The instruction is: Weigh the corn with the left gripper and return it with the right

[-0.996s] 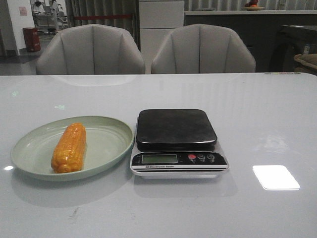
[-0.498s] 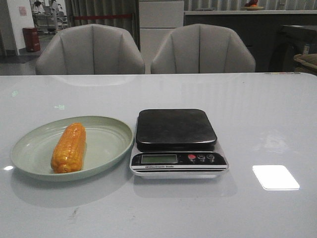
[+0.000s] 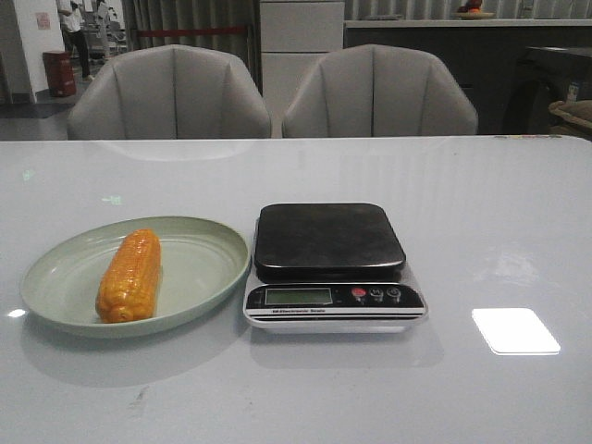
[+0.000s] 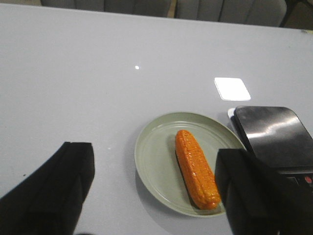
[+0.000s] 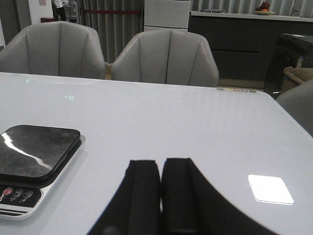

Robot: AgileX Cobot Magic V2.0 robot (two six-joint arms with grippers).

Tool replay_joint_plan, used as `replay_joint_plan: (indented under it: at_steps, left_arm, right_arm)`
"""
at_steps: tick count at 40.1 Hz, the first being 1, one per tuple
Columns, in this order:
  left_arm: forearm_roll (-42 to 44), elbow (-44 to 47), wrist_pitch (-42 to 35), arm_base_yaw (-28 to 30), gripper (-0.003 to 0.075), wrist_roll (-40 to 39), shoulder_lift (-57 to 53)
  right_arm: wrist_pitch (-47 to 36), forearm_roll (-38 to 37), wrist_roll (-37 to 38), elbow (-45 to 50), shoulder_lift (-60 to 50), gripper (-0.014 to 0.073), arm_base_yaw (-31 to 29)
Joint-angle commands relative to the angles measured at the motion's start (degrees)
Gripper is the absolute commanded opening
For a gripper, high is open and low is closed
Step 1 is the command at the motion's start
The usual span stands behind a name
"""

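The orange-yellow corn (image 3: pixel 129 275) lies on a pale green plate (image 3: pixel 199 277) at the table's front left; it also shows in the left wrist view (image 4: pixel 196 168). The kitchen scale (image 3: pixel 330 265) with its black platform stands just right of the plate, its platform bare. My left gripper (image 4: pixel 154 183) is open and empty, high above the table, with the corn near its right finger (image 4: pixel 254 196). My right gripper (image 5: pixel 160 169) is shut and empty, hanging above bare table to the right of the scale (image 5: pixel 32 156). Neither gripper shows in the front view.
Two grey chairs (image 3: pixel 171 92) stand behind the table's far edge. A bright patch of reflected light (image 3: pixel 514 330) lies on the table right of the scale. The plate's rim almost touches the scale's left side.
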Motion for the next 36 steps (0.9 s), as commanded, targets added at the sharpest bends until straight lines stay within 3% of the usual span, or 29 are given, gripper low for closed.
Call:
replay_joint_plan:
  at_steps: [1, 12, 36]
  left_arm:
    - [-1.16, -4.22, -3.73, -2.96, 0.0572, -0.41, 6.20]
    - [-1.52, -10.78, -3.84, -9.34, 0.0571, -1.87, 23.15]
    - [-2.91, -20.86, -3.10, -12.73, 0.0571, -5.30, 51.16]
  right_arm:
    - [-4.81, -0.69, -0.30, 0.24, -1.17, 0.0166, -0.15]
    - [-4.81, -0.69, -0.30, 0.24, -1.17, 0.0166, -0.15]
    - [-4.81, -0.69, -0.30, 0.24, -1.17, 0.0166, -0.15]
